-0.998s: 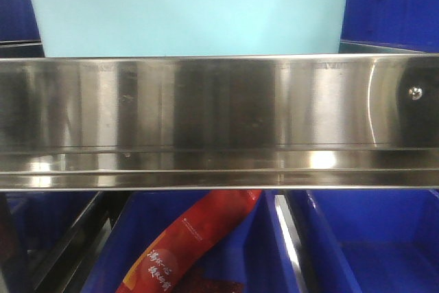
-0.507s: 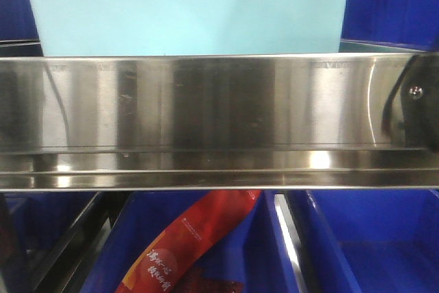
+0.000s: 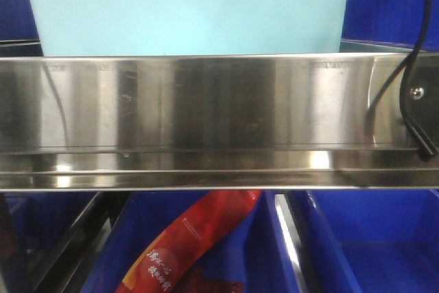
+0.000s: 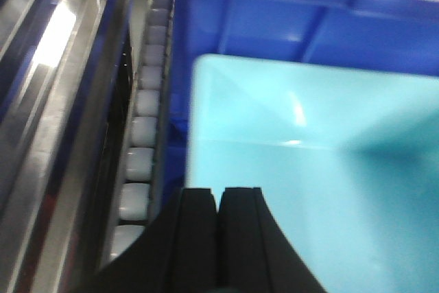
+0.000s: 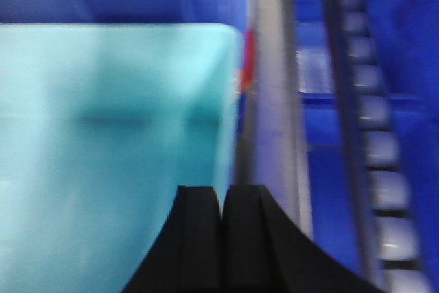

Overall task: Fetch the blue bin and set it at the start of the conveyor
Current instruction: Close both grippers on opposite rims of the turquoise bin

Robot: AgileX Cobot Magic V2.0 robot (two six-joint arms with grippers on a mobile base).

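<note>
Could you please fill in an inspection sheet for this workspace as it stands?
Surface: steel rack with white rollers; no spills seen.
Job's things: pale bin sits on the rack's top level, no contents seen in the part that shows; conveyor rollers alongside it.
Clutter: red packet lying in a dark blue crate on the level below.
Grippers: left gripper shut and empty, over the bin near one side wall; right gripper shut and empty, near the opposite side (view blurred).
Cables: black cable hangs across the rack's right end in the front view.
Surroundings: more dark blue crates behind and below the bin.
</note>
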